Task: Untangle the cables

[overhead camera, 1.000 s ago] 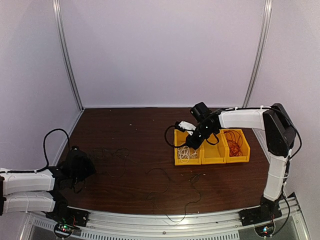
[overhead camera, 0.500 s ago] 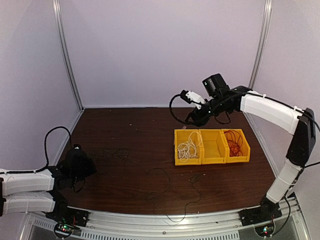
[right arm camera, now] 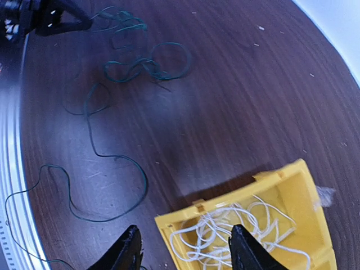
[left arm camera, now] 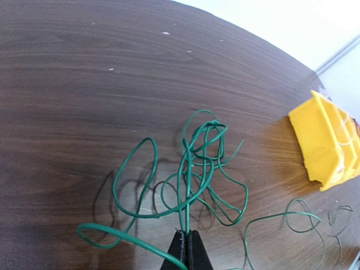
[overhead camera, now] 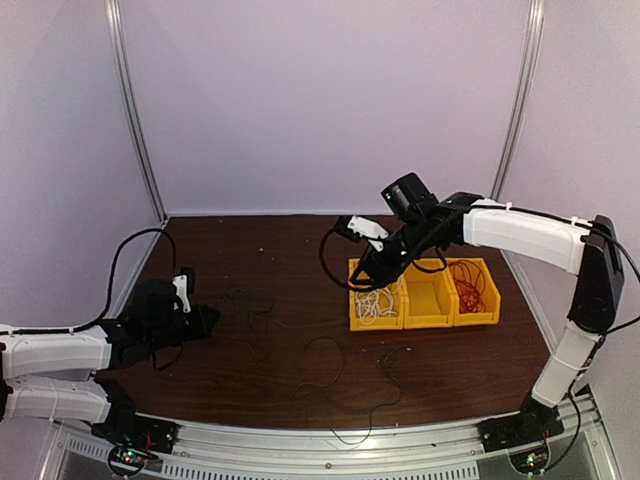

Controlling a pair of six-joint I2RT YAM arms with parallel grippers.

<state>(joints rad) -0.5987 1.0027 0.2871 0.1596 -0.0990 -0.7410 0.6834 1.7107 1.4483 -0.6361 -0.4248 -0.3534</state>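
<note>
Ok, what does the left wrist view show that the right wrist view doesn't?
Only left wrist: up close, the left claw shut on a strand of the green cable tangle. Only right wrist: the open right claw above the yellow bin, with the white cable lying inside it. Both: the bin, the tangle and the dark wooden table.

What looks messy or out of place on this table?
The thin green wire sprawls in loose loops across the brown wooden table, knotted in front of the left claw, which pinches one strand. The white wire and red wire lie coiled in yellow plastic bins; the middle bin looks empty.
</note>
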